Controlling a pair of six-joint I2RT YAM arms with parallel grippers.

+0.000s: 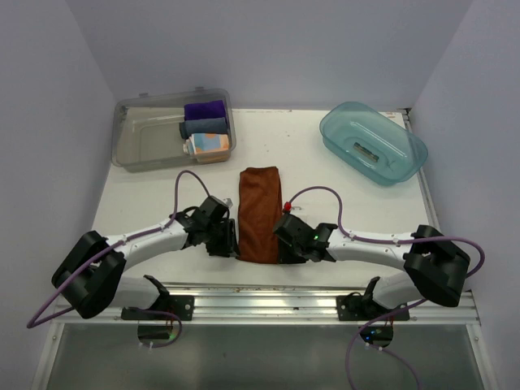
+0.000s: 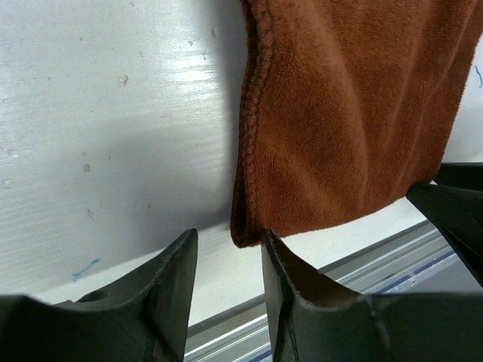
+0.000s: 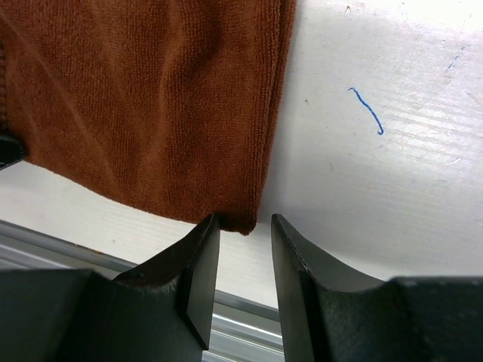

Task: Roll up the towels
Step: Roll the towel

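Right now we see the rust-brown towel (image 1: 260, 213) lying flat on the white tabletop (image 1: 146, 203) as a long strip, its near end just short of the metal rail (image 1: 268, 294) at the tabletop's edge. Our left gripper (image 1: 228, 242) sits at the strip's near left corner and our right gripper (image 1: 286, 244) at its near right corner. Both sets of jaws stand parted, with bare tabletop in the gap and nothing pinched. In each wrist view the towel's corner lies just beyond the fingertips. The patterned towel (image 1: 207, 144) rests in the clear bin (image 1: 134, 146) at the far left, next to the grey-blue cloth (image 1: 203, 126) and the purple cloth (image 1: 203, 109) — a teal tub (image 1: 333, 134) sits at the far right.
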